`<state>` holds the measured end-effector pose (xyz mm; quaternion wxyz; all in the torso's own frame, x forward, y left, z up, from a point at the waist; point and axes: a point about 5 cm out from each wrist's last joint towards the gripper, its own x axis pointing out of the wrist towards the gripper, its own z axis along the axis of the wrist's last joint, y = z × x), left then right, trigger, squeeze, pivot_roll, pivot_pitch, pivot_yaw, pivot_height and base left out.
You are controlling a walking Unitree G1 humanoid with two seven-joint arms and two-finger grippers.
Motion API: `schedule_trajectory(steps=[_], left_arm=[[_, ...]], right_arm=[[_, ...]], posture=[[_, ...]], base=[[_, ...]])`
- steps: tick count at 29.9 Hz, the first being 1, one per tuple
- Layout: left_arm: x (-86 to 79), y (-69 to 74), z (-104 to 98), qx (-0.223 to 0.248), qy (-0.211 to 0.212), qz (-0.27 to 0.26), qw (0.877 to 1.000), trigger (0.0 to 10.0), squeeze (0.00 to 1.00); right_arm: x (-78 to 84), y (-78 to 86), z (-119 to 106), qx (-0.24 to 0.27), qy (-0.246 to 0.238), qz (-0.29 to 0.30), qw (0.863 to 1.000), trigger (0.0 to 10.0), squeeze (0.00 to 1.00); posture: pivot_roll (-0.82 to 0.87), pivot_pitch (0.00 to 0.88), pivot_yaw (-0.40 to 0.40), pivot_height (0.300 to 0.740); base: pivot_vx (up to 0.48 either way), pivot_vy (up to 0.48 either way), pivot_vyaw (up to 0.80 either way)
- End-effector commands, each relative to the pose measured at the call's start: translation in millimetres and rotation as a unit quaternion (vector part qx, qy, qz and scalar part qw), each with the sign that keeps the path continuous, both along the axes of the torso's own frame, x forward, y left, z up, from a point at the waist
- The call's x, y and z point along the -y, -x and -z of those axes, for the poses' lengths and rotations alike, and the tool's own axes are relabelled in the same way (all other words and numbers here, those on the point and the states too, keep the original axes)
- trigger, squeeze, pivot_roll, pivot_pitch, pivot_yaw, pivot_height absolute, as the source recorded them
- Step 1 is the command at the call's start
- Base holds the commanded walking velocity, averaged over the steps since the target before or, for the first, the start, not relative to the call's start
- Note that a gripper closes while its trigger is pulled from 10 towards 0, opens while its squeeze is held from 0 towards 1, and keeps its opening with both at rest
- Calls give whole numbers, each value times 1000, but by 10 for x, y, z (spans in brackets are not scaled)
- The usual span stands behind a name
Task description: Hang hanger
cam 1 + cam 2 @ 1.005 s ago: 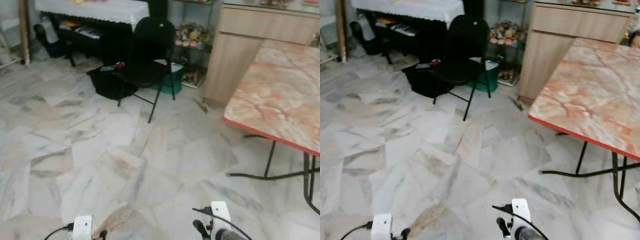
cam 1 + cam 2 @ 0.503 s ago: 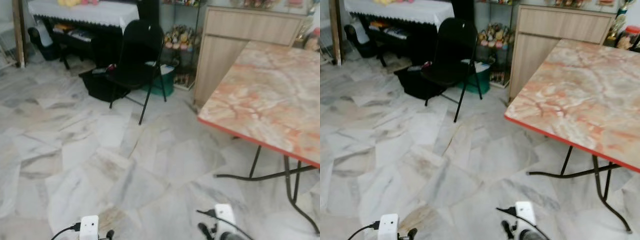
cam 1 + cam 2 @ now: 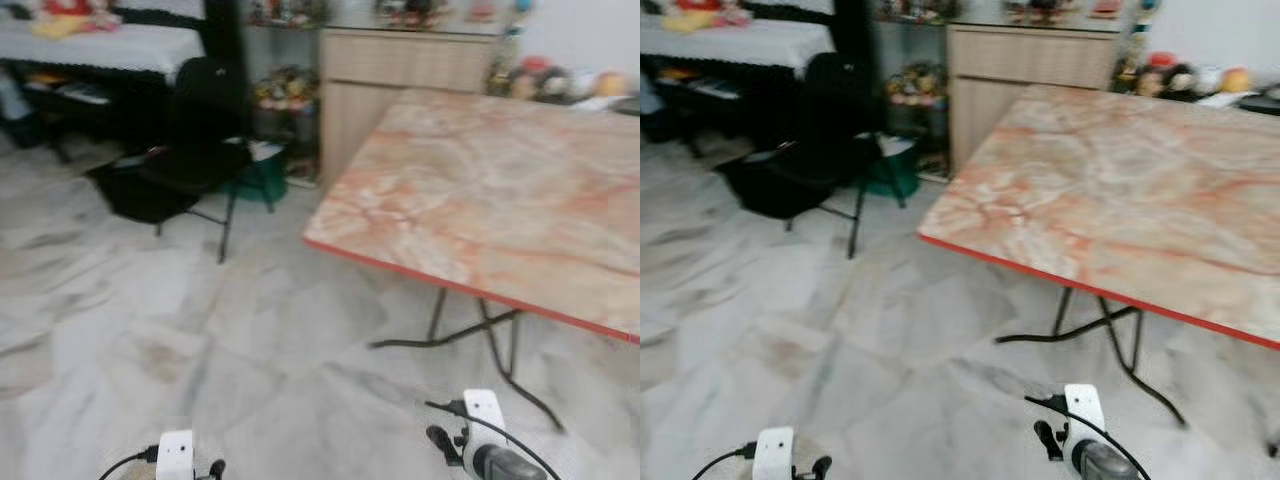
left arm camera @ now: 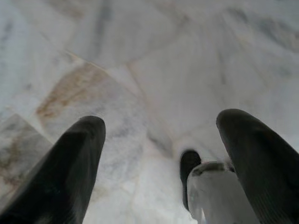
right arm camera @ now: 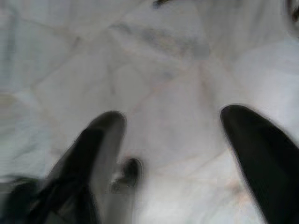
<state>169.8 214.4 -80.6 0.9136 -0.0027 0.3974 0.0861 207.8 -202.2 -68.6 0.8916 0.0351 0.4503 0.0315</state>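
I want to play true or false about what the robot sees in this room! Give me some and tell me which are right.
1. The table has a pinkish marble-look top with a red edge. True.
2. A black chair stands on the floor to the robot's left of the table. True.
3. The left gripper is holding a hanger. False: its jaws are apart with only floor between them.
4. The right gripper is shut tight. False: its jaws are apart and empty.
5. The floor is covered in green carpet. False: it is pale marble-look tile.
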Motion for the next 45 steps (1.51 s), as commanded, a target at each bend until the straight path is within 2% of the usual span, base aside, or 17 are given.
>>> schedule_trajectory(steps=[1, 6, 7, 9, 11, 19, 26, 29, 33, 35, 38, 45], left_arm=[[31, 1, 8, -2, 4, 1, 1000, 10000, 0], [38, 0, 9, -2, 4, 3, 1000, 10000, 0], [43, 2, 11, -3, 5, 3, 1000, 10000, 0], [47, 5, 14, -3, 5, 3, 1000, 10000, 0], [56, 11, 18, -5, 6, 6, 1000, 10000, 0], [48, 17, 20, -8, 4, 13, 1000, 10000, 0], [15, 4, 9, -7, 2, 15, 1000, 10000, 0], [6, -10, 1, -6, 0, 16, 1000, 10000, 0], [5, -11, 0, -6, 0, 16, 1000, 10000, 0], [-25, -35, -16, -3, -2, 12, 1000, 10000, 0], [-39, -42, -21, -2, -3, 9, 1000, 10000, 0], [-48, -56, -30, 1, -2, 2, 1000, 10000, 0]], right_arm=[[5, 62, 34, -8, 1, 2, 1000, 10000, 0], [-115, 137, 96, -23, 12, -19, 999, 10000, 0], [-216, 150, 117, -24, 9, -17, 1000, 10000, 0], [-268, 143, 120, -22, 4, -12, 1000, 10000, 0], [-422, 132, 128, -22, -1, -18, 1000, 10000, 0], [-646, 142, 140, -21, -10, -22, 999, 10000, 0], [-575, 111, 125, -21, -7, -19, 1000, 10000, 0], [-474, 49, 91, -18, -3, -10, 1000, 10000, 0], [-463, 43, 87, -18, -2, -9, 1000, 10000, 0], [-338, 26, 71, -18, 7, -7, 1000, 10000, 0], [-291, 23, 64, -17, 9, -7, 1000, 10000, 0], [-206, 164, 124, -26, 13, -13, 999, 10000, 0]], posture=[[-30, 0, 19, 740], [-28, 0, 18, 740], [-30, 0, 19, 740], [-33, 0, 21, 740], [-33, 0, 23, 740], [-43, 0, 48, 740], [-48, 0, 59, 740], [-50, 0, 61, 740], [-50, 0, 61, 740], [-47, 0, 58, 740], [-45, 0, 55, 740], [-41, 0, 42, 740]], base=[[0, -311, 0], [0, -322, 0], [0, -330, 0], [0, -334, 0], [0, -334, 0], [0, -335, 0], [0, -337, 0], [0, -341, -575], [0, -341, -575], [0, -341, -522], [0, -344, -519], [0, -349, -518]])
